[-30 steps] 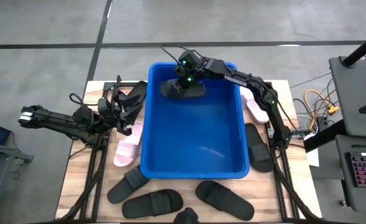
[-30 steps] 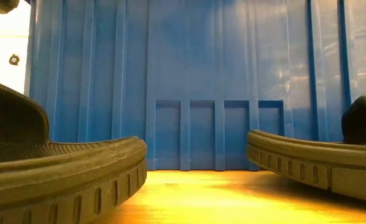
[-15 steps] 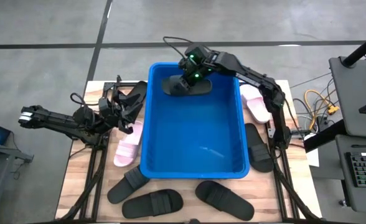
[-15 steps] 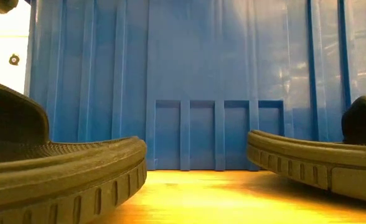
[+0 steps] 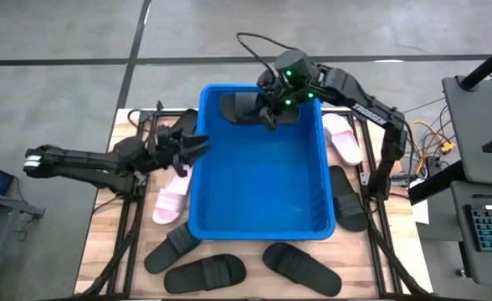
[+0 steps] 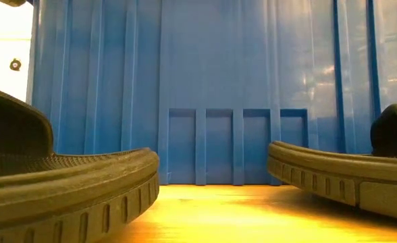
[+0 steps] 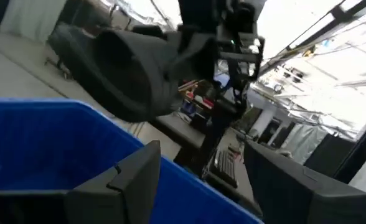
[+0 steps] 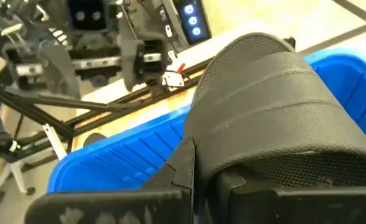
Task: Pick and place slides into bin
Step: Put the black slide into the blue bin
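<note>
The blue bin [image 5: 260,219] sits in the middle of the wooden table [image 5: 112,251], and everything else is arranged around it. Over its far end, the right gripper [image 5: 271,107] has its fingers clamped tight on a black slide [image 5: 248,107], which hangs just inside the far rim. At the bin's left wall, the left gripper [image 5: 197,148] hovers by the rim, fingers spread apart with nothing between them. A pink slide [image 5: 171,197] lies beside the bin's left wall. Another pink one [image 5: 344,138] lies off its right wall, with a black slide [image 5: 347,197] nearer. Three more black slides [image 5: 292,264] lie along the bin's near side.
</note>
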You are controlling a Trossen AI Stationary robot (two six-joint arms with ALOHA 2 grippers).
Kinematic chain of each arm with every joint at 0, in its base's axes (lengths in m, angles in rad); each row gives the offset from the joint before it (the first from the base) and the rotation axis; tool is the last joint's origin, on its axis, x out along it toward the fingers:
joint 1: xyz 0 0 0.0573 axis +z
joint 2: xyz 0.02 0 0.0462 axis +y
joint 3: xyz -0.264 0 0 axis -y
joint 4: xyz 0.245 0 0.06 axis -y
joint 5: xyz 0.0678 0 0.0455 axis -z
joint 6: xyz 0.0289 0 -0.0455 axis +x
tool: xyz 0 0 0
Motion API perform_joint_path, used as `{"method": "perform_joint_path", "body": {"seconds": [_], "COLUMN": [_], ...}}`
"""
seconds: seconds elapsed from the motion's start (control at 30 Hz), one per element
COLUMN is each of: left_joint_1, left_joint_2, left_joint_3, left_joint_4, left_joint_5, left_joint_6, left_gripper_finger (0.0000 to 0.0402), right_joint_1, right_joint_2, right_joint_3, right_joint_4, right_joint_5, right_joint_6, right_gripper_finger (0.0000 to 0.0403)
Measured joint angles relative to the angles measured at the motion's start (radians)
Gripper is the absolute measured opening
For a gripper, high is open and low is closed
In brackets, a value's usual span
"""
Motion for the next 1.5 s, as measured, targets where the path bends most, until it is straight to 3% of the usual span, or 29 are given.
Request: {"method": "perform_joint_path", "body": {"seconds": [0.27, 0.43, 0.6, 0.7, 1.37, 1.5], "left_joint_1": [0.151, 0.224, 0.273, 0.285, 0.317, 0.317], "left_joint_2": [0.012, 0.018, 0.061, 0.089, 0.239, 0.267], "left_joint_3": [0.065, 0.057, 0.058, 0.063, 0.071, 0.071], "left_joint_4": [-0.108, -0.138, -0.139, -0.139, 0.090, 0.151], "left_joint_5": [-0.028, 0.062, 0.237, 0.285, 0.289, 0.290], "left_joint_6": [-0.308, -0.470, -0.510, -0.531, -0.527, -0.525], "left_gripper_finger": [0.0217, 0.0217, 0.0217, 0.0217, 0.0217, 0.0217], "right_joint_1": [0.037, 0.057, 0.064, 0.068, 0.090, 0.090], "right_joint_2": [-0.002, -0.003, -0.003, -0.003, -0.003, -0.003], "right_joint_3": [-0.002, -0.002, 0.000, 0.000, 0.002, 0.002], "right_joint_4": [-0.037, -0.036, -0.035, -0.035, -0.048, -0.051], "right_joint_5": [0.055, 0.054, 0.054, 0.054, 0.046, 0.005], "right_joint_6": [-0.049, -0.054, -0.060, -0.056, -0.051, -0.051], "right_gripper_finger": [0.0011, 0.0011, 0.0011, 0.0011, 0.0011, 0.0011]}}
